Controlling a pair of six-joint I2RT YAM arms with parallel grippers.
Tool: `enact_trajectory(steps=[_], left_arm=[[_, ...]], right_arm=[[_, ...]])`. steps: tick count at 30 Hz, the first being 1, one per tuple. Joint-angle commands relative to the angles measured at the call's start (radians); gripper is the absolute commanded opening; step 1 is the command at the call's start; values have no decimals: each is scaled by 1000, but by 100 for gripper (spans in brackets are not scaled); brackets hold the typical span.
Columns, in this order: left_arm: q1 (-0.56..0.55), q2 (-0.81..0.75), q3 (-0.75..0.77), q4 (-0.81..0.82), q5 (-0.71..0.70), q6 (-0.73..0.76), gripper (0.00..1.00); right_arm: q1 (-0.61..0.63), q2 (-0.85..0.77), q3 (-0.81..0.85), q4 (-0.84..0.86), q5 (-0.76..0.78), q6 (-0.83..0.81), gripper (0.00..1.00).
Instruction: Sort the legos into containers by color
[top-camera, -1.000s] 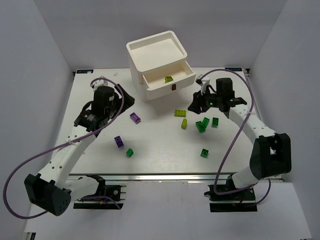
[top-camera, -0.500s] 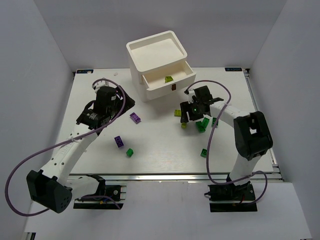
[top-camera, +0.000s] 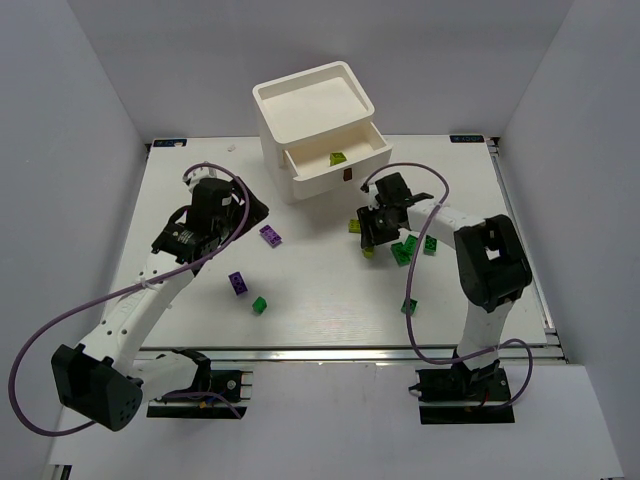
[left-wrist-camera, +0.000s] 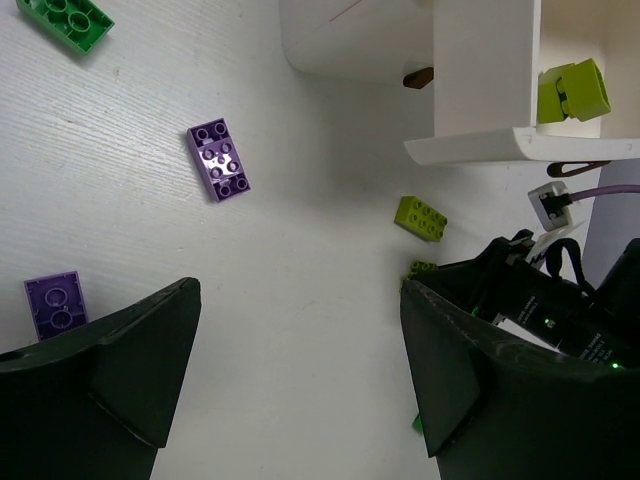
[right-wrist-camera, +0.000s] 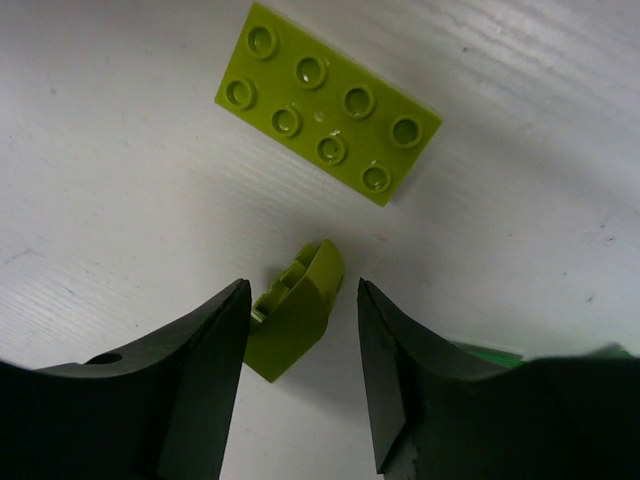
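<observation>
The white drawer unit (top-camera: 310, 120) stands at the back, its top drawer (top-camera: 335, 160) pulled out with a yellow-green lego (top-camera: 338, 158) inside. My right gripper (right-wrist-camera: 302, 300) is low over the table, open around a small yellow-green lego (right-wrist-camera: 295, 322) lying on its side; the left finger touches it and a gap shows at the right finger. A flat yellow-green lego (right-wrist-camera: 328, 117) lies just beyond. My left gripper (left-wrist-camera: 300, 300) hangs open and empty above bare table, near two purple legos (left-wrist-camera: 219, 160) (left-wrist-camera: 55, 303).
Dark green legos lie right of the right gripper (top-camera: 405, 248) (top-camera: 430, 244), one sits nearer the front (top-camera: 409, 306), and another is left of centre (top-camera: 260, 305). A second purple lego (top-camera: 238, 283) lies beside it. White walls enclose the table.
The right arm swung left from the table's right side and came down over the yellow-green legos, its jaws now straddling the small one. The left arm has hardly moved.
</observation>
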Motion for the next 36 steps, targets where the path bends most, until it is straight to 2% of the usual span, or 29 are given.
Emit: enact_trajectory(steps=[1,7,14,17,22,26,30,31,33,34,36], left_arm=[[3,-20,5,-2,5,3,90],[3,-18,2,13,19,6,91],[3,-9,6,32,40,25,91],[3,-18,-11,66,77,48,90],[3,-31,-52,145,154,77,90],[3,-28,-69,187,188,92,90],[3,-11,-72,236,252,117,90],[-6,1,-72,242,264,131,90],[-6,18,-66,256,298,143,90],[-6,28,-61,260,313,155,90],[-15,49,-54,265,343,160,89]], right_arm=[[15,7,37,-42,16,3,51],[23,-13,-9,-61,24,-6,46],[17,-50,-43,-56,-14,-51,14],[6,-102,-50,-62,-114,-164,1],[-55,-243,-9,-151,-471,-530,0],[-88,-341,20,-119,-660,-650,0],[-104,-354,139,40,-734,-582,0],[-106,-340,169,145,-734,-547,0],[-103,-273,241,240,-697,-442,0],[-98,-241,331,301,-680,-409,0],[-92,-130,432,333,-648,-305,0]])
